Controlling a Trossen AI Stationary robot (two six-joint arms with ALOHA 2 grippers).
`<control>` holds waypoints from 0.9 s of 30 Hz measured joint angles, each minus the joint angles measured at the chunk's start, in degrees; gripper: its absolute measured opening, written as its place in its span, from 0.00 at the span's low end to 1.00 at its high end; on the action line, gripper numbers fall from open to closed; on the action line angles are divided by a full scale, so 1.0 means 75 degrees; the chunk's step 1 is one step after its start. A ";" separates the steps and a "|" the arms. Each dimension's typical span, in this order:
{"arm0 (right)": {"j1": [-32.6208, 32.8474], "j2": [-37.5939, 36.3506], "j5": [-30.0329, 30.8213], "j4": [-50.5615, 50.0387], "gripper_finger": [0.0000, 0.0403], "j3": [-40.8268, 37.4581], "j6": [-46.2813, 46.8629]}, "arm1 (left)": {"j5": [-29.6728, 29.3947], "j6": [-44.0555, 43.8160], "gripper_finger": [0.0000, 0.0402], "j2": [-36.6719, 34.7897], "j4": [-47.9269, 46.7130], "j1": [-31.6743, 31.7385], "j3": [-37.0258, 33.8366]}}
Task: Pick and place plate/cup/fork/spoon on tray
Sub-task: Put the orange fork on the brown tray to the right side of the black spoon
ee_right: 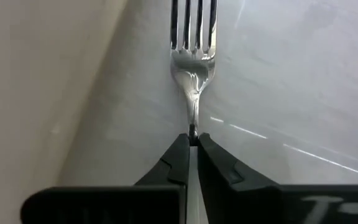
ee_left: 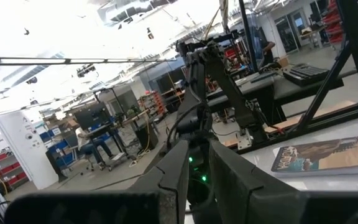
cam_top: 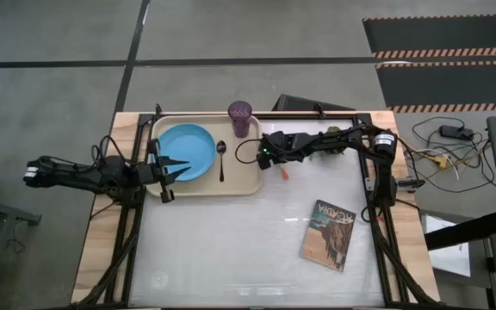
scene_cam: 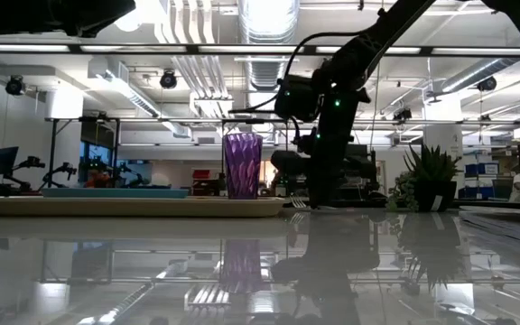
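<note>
The cream tray (cam_top: 248, 176) lies at the table's far left. On it are the light-blue plate (cam_top: 186, 152), the dark spoon (cam_top: 221, 160) and, in its far right corner, the purple cup (cam_top: 239, 119). The fork (ee_right: 193, 37) lies just off the tray's right rim, with its orange handle end (cam_top: 285, 172) pointing to the near side. My right gripper (cam_top: 271, 160) is shut on the fork and points down beside the tray (scene_cam: 319, 200). My left gripper (cam_top: 176, 165) is open and empty over the tray's left part, by the plate's near left edge. My right gripper pinches the fork's thin neck (ee_right: 192, 127), just behind the tines, between its two fingertips. The fingers come from above, pointing down. The tines (ee_right: 193, 22) stretch out ahead of the fingers, close over the table beside the tray's wall. Whether the fork rests on the table I cannot tell.
A book with a picture cover (cam_top: 327, 234) lies on the table's near right part. A small potted plant (scene_cam: 431, 179) shows at the right in the low view. The white table (cam_top: 231, 250) spreads toward the near edge.
</note>
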 joint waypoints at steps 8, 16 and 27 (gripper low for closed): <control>-0.0028 -0.0703 -0.0016 -0.0235 0.02 0.0136 0.0334 | -0.0017 -0.0003 0.12 0.0000 0.0000 0.0000 0.0000; 0.0348 -0.0731 -0.0244 -0.0310 0.03 0.0944 0.0925 | -0.0138 0.0008 0.12 -0.0005 0.0045 0.0001 0.0000; 0.1056 -0.0308 -0.0232 -0.0173 0.03 0.1832 0.1277 | -0.0182 0.0550 0.12 -0.0012 0.0115 -0.0001 0.0000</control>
